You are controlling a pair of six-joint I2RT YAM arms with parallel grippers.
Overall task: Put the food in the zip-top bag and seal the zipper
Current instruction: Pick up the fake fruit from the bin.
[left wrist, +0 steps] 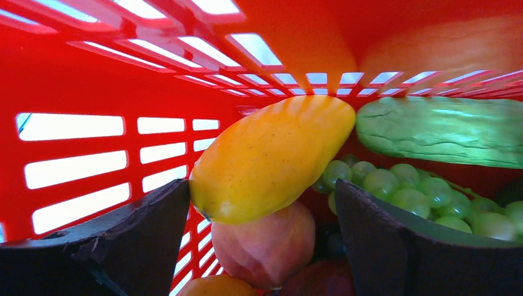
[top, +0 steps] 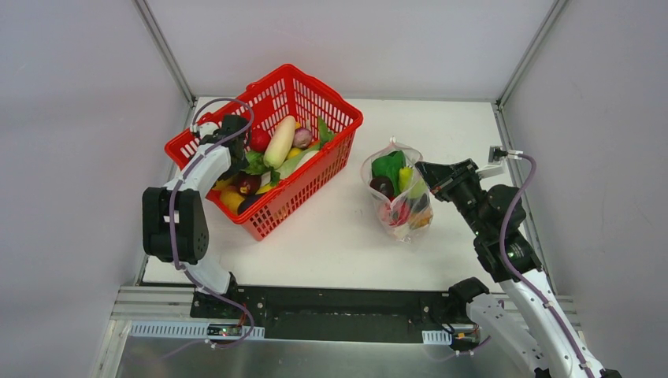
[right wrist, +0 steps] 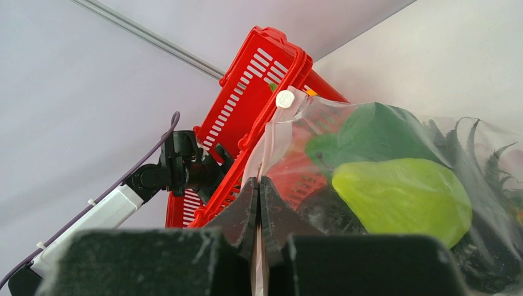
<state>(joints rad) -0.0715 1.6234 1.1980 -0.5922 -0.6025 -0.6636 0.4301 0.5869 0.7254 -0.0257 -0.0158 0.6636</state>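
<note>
1. Seen from its own wrist, the left tool (left wrist: 262, 185) is deep inside the red mesh basket (left wrist: 92, 80), jaws wide. A yellow-orange mango-shaped fruit (left wrist: 271, 163) lies between them. Its end is right at the left finger, though contact cannot be confirmed, and the right finger is clear of it.
2. Under that fruit a pink peach-like fruit (left wrist: 265, 243) is half hidden. The pieces below it are cut off by the frame's bottom edge.
3. Beside them lie a bumpy green cucumber (left wrist: 444, 129) and a bunch of green grapes (left wrist: 401, 185), partly behind the right finger.
4. From above, the left tool's tips vanish among the basket's toys.
5. The zip-top bag (top: 396, 197) stands on the white counter (top: 331, 236), right of the basket and apart from it. It holds green, dark purple, red and yellow pieces, their shapes blurred by plastic.
6. The right tool (right wrist: 259, 197) is clamped tight on the bag's mouth edge, pinching the pink zipper (right wrist: 264, 154). A white tab (right wrist: 285, 98) sits at the strip's top. Whether the mouth is sealed cannot be told.
7. Through the plastic, a yellow-green piece (right wrist: 401, 197) fills part of the right wrist view, and the bag blocks much of the basket behind it.
</note>
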